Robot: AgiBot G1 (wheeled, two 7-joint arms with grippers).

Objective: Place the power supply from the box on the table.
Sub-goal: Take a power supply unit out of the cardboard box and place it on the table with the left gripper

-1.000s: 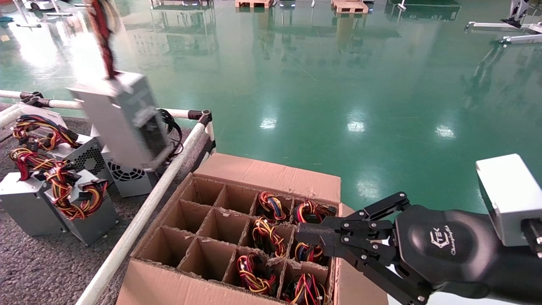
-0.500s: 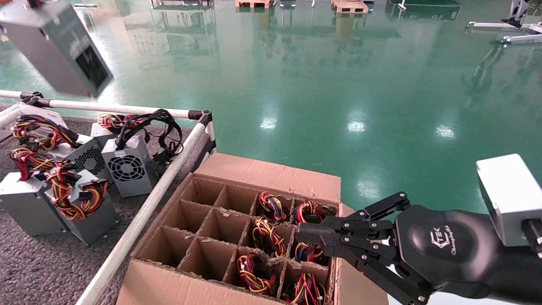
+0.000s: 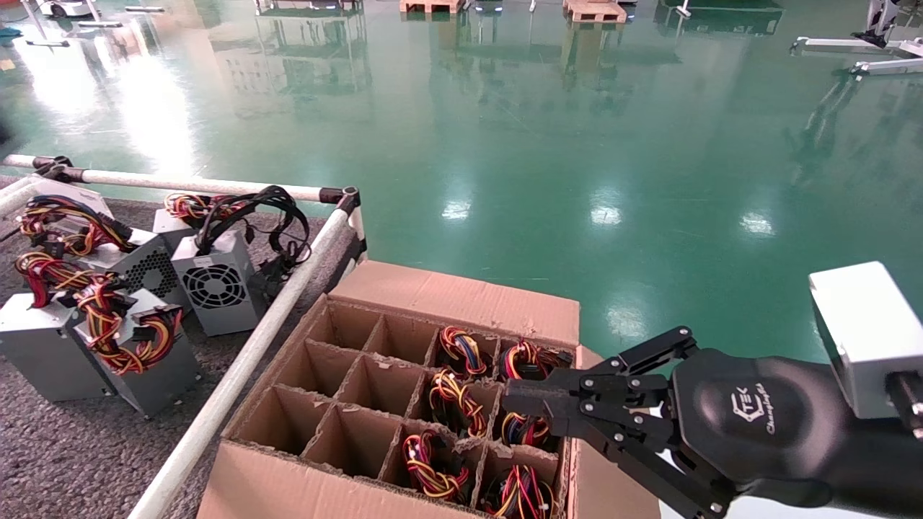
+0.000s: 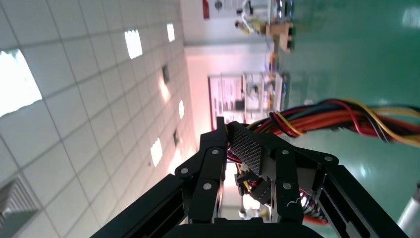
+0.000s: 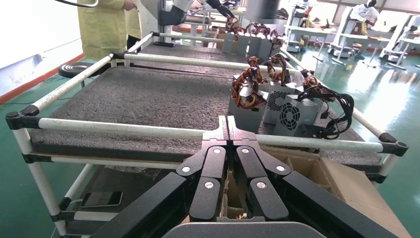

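In the left wrist view my left gripper (image 4: pixel 225 126) is shut on the red, yellow and black wire bundle (image 4: pixel 341 115) of a power supply. It is held high, with ceiling behind it, and the unit's metal body is hidden. This gripper is out of the head view. The brown box (image 3: pixel 461 297) stands beside the table (image 3: pixel 65 454). Several of its right-hand cells hold wire bundles (image 3: pixel 453 404) and its left cells are empty. My right gripper (image 3: pixel 513 398) (image 5: pixel 227 124) is shut on nothing, level over the box's right edge.
Several grey power supplies (image 3: pixel 216 282) with wire bundles stand on the table's mat near its corner. A white tube rail (image 3: pixel 238 375) runs between table and box. Glossy green floor lies beyond. People and more units (image 5: pixel 247 42) are at the table's far end.
The power supply hanging from my left gripper rose and swung up to the left, out of the head view. The right arm has not moved.
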